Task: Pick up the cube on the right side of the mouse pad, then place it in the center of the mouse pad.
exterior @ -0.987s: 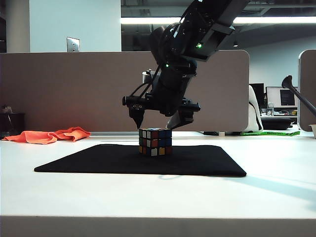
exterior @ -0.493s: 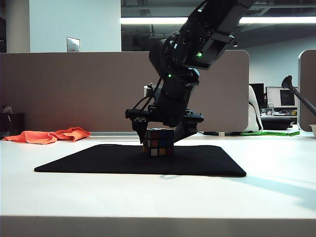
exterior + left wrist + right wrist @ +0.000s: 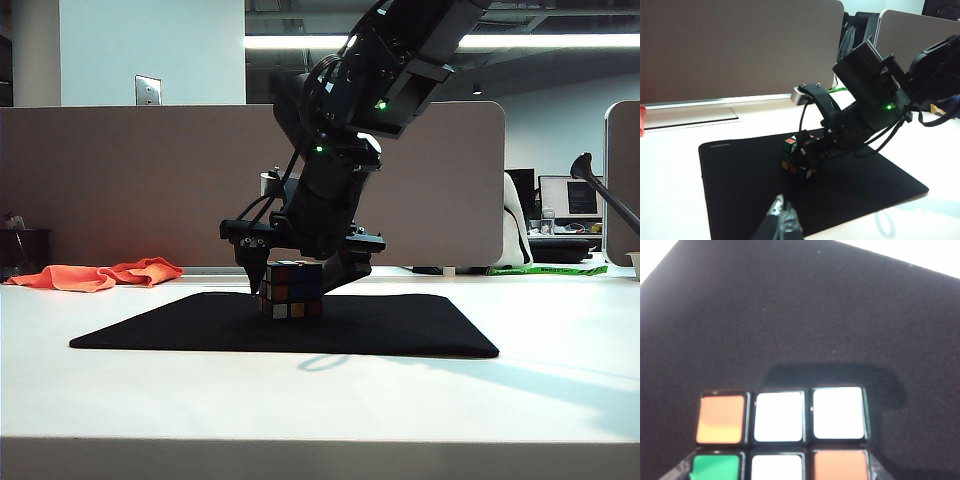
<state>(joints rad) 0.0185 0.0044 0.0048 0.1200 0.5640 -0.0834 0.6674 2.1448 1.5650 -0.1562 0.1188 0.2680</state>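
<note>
1. Far left: orange cloth (image 3: 100, 273) bunched at the back of the worktop (image 3: 320, 410), well apart from the pad (image 3: 150, 330) and of no concern to the job.
2. Left claw (image 3: 783, 222): parked off the pad's near edge, only its tips showing in its own wrist view, pressed close together and holding nothing.
3. Cube (image 3: 290, 292): over the pad, a little left of its middle in the exterior view and slightly tilted. Resting on the mat or just off it, impossible to say.
4. Right claw (image 3: 297, 282): reaching down from above, one finger on each opposite side of the cube, spread wide and not yet clamped on it. Cube faces fill the near edge of the right wrist view.
5. Handling, as a judgement: light, rigid plastic, unlikely to dent or crush. Smooth glossy stickers, so likely slippery under hard fingers. Layers able to twist, so best squeezed flat on two opposite faces, across the middle row, never on corners or edges.
6. Grip advice: moderate pressure only, enough to stop sliding. Too much risks popping a layer round.
7. Setting down: soft black mat, grippy and forgiving, so little chance of a bounce or skid. Best lowered level before spreading the fingers, since a tilted cube may tip onto an edge.
</note>
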